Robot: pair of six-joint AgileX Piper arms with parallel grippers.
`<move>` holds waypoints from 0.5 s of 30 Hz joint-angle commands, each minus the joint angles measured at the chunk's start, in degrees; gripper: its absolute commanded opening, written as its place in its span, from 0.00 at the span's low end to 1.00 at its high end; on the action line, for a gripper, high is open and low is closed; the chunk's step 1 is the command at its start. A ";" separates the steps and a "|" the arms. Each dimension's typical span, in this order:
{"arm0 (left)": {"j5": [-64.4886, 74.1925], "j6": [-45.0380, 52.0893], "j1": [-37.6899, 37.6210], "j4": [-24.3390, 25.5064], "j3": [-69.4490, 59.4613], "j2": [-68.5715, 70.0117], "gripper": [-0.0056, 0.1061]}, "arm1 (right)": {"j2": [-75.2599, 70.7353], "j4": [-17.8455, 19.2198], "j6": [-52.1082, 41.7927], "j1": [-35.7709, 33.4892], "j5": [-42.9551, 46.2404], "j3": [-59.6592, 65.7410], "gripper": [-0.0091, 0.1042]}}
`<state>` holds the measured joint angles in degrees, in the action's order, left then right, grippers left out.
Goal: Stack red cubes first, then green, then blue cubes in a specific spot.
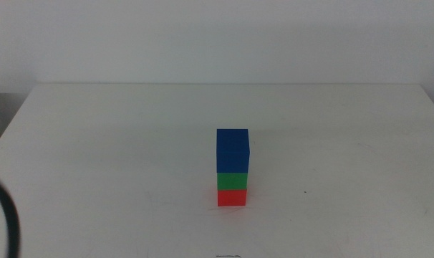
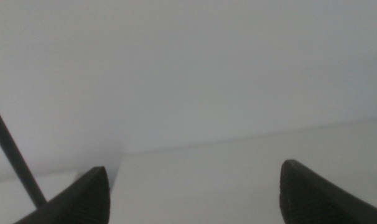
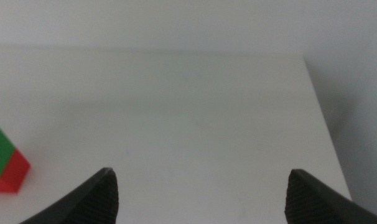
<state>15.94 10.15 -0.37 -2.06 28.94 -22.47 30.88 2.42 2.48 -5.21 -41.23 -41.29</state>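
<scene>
table [image 1: 95, 143] – bare white all round your stack: blue cube [image 1: 233, 150] on green [image 1: 232, 180] on red cube [image 1: 232, 197] | left gripper [image 2: 195, 193] – spread wide, nothing held | right gripper [image 3: 204, 196] – same, off the stack

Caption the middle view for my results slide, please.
Finished stack on the white table: red cube at the bottom, green cube, blue cube on top.

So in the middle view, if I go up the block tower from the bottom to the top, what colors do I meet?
red cube → green cube → blue cube, all on the white table. Neither claw shows in that picture.
</scene>
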 commanded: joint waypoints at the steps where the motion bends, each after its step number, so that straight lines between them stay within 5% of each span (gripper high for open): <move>1: -4.57 -0.89 -0.08 -1.26 -2.74 3.24 0.89 | -5.73 1.18 -0.93 0.38 4.79 5.23 0.81; 10: -4.57 -0.89 -0.08 -5.40 -21.76 20.09 0.89 | -31.42 1.58 -0.93 0.38 14.57 29.50 0.81; 15: -4.63 -0.89 -0.08 -5.27 -26.83 23.45 0.89 | -32.07 2.10 -0.93 0.77 23.06 33.81 0.81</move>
<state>15.76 10.15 -0.33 -6.47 1.61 0.50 -0.54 3.16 2.48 -5.07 -26.02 -6.69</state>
